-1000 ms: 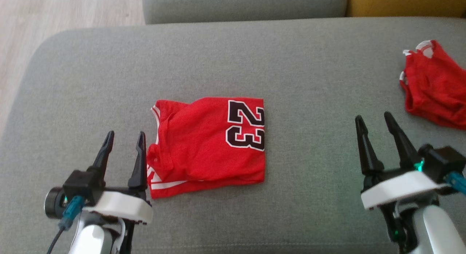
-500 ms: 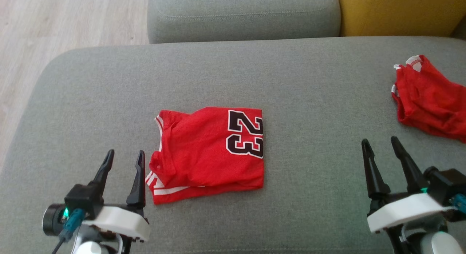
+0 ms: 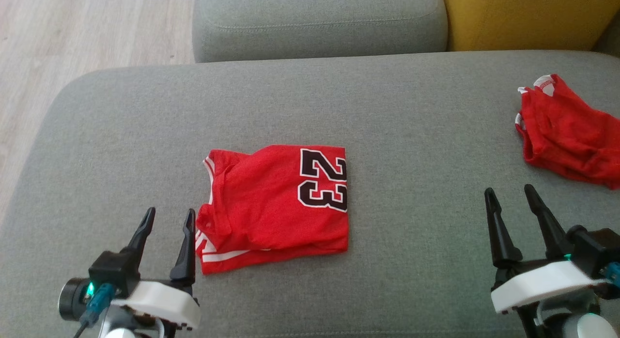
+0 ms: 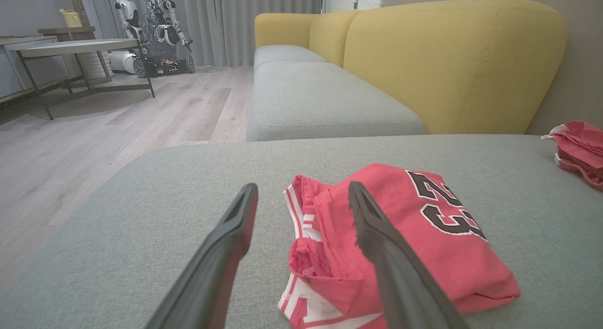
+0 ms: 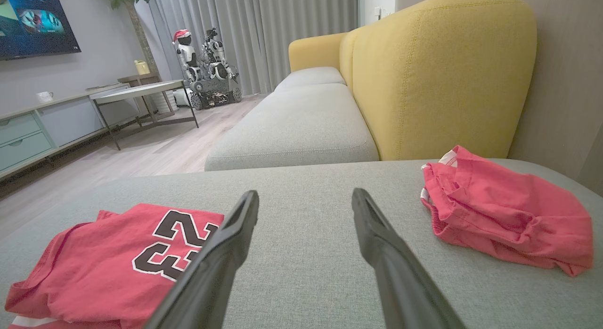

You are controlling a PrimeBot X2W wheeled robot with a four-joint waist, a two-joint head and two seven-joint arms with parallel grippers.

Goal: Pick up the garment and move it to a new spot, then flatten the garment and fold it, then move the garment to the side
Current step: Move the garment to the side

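Observation:
The garment, a red T-shirt with a black "23" and white striped trim, lies folded into a rough square in the middle of the grey cushion. Its near-left corner shows white sleeve stripes. My left gripper is open, hovering just left of the garment's near-left corner, its right finger beside the cloth edge. My right gripper is open over bare cushion, well to the right of the garment. Nothing is between either pair of fingers.
A smaller crumpled red garment lies at the cushion's far right, seen also in the right wrist view. Behind are a second grey seat and a yellow backrest. Wooden floor lies left, with a table and another robot beyond.
The head camera tilted, so the whole scene slid down the picture. Both grippers stay open and sit slightly lower in view; the garment has not moved on the cushion.

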